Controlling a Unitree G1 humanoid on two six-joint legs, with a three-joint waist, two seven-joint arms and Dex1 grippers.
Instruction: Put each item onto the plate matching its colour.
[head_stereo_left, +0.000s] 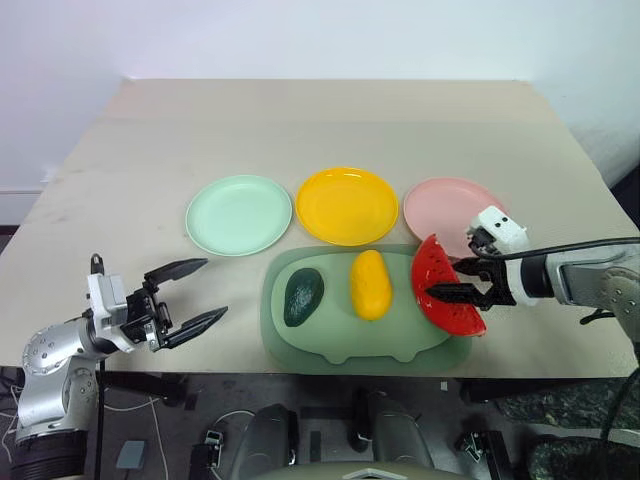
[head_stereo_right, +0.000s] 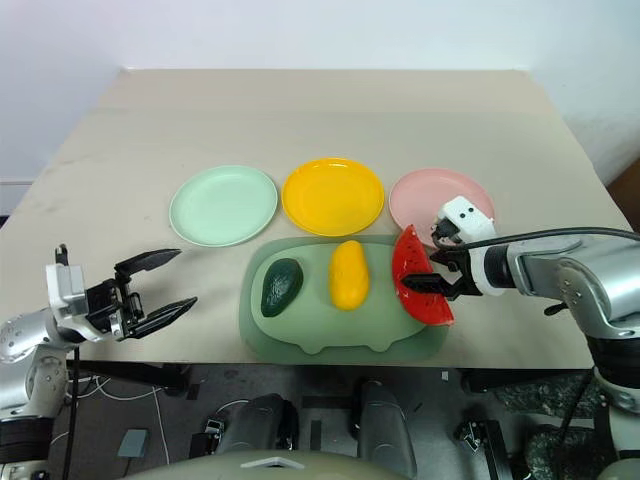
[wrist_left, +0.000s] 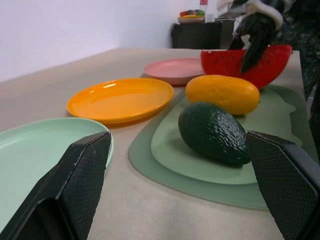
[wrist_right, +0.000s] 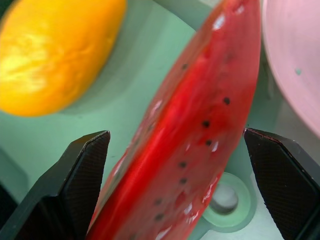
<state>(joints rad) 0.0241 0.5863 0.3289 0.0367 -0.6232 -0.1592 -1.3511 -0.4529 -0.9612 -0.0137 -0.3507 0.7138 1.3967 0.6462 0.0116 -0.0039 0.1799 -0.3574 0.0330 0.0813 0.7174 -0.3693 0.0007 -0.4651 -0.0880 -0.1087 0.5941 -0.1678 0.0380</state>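
Red melon, on mat at 3 o'clock, straddled by right gripper, jaws wide, likely pre-grasp for pink plate at 12. Left gripper wide, empty, apart.

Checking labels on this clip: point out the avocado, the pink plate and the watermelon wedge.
avocado (head_stereo_left: 302, 296), left eye view, middle of its dark green body
pink plate (head_stereo_left: 445, 205), left eye view, bare centre of the dish
watermelon wedge (wrist_right: 195, 130), right wrist view, red seeded face
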